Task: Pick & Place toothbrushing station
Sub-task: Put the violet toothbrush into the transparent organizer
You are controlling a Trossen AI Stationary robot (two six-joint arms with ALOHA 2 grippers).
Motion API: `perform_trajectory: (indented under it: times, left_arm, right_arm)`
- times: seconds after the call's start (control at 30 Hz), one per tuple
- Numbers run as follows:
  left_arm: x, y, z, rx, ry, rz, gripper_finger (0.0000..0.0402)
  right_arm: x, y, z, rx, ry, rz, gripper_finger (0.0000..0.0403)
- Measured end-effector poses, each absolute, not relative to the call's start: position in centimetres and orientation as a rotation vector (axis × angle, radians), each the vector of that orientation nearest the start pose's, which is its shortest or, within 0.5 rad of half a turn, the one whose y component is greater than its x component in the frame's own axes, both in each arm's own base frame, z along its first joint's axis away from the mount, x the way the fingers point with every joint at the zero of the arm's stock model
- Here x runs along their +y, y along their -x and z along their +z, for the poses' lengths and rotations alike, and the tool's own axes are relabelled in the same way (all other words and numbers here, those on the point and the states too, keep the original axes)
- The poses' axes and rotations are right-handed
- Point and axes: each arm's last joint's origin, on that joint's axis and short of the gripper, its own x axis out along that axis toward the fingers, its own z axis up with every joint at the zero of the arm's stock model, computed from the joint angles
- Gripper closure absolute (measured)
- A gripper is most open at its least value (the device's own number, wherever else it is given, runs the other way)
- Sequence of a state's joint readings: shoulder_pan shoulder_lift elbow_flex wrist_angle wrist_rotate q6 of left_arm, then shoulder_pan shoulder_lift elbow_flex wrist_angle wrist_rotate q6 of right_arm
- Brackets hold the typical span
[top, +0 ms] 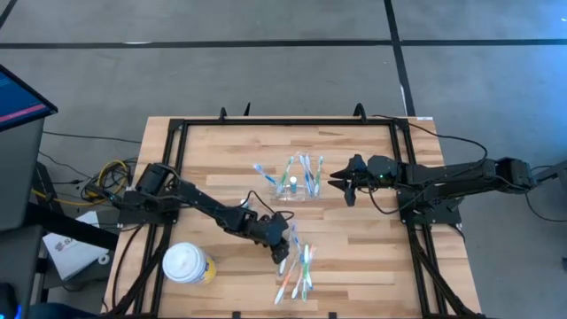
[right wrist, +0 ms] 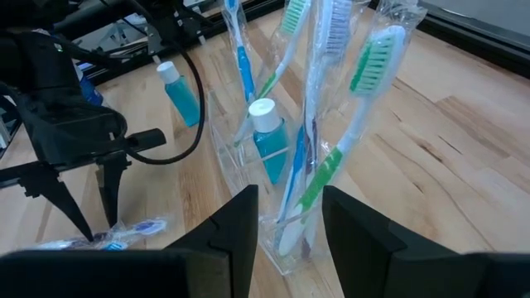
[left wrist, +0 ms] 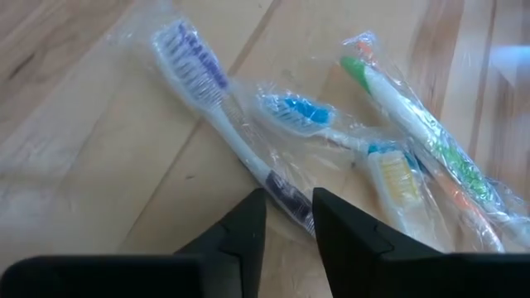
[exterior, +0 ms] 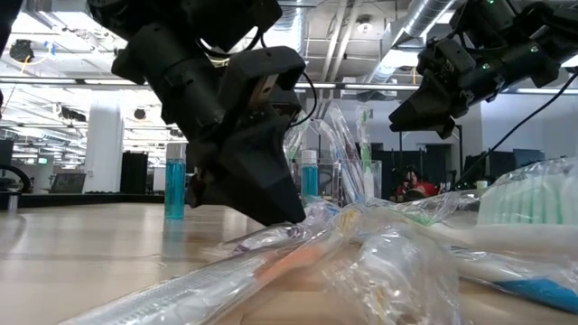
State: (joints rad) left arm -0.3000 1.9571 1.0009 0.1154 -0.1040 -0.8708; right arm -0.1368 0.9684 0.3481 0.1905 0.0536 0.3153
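A: Left gripper (left wrist: 288,217)?
B: Fingers straddle a wrapped purple toothbrush (left wrist: 217,116) handle in the pile, grip unclear.
A: Station?
B: Toothbrushing station (top: 295,182) mid-table, right gripper (right wrist: 290,217) parted just beside it.

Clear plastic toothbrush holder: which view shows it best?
Right wrist view: the clear oblong plastic toothbrush holder is mid-picture, wrapped toothbrushes and a small blue bottle standing in it. High view shows it small at the table's centre. Low view catches it partly behind wrappers. Left wrist view misses it.
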Motion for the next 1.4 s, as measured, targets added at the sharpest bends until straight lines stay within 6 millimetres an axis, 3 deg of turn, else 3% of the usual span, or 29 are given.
perform_trajectory:
  times: [0.13,0.33,0.7,1.4]
  left_arm:
    - [-10.7,-35.9,11.0,0.838,0.648,0.188,0.0328]
    - [-10.7,-35.9,11.0,0.820,0.625,0.194,0.0395]
    - [-10.8,-35.7,11.9,0.786,0.567,0.209,0.0401]
    - [-11.0,-33.8,18.1,0.614,0.399,0.263,0.0401]
  right_arm:
    - [-2.8,-19.0,18.7,0.397,-0.327,-0.254,0.0276]
    - [-2.8,-19.0,18.7,0.397,-0.327,-0.254,0.0276]
    - [-2.8,-19.0,18.7,0.401,-0.328,-0.255,0.0276]
    - [-2.8,-19.0,18.7,0.402,-0.327,-0.255,0.0276]
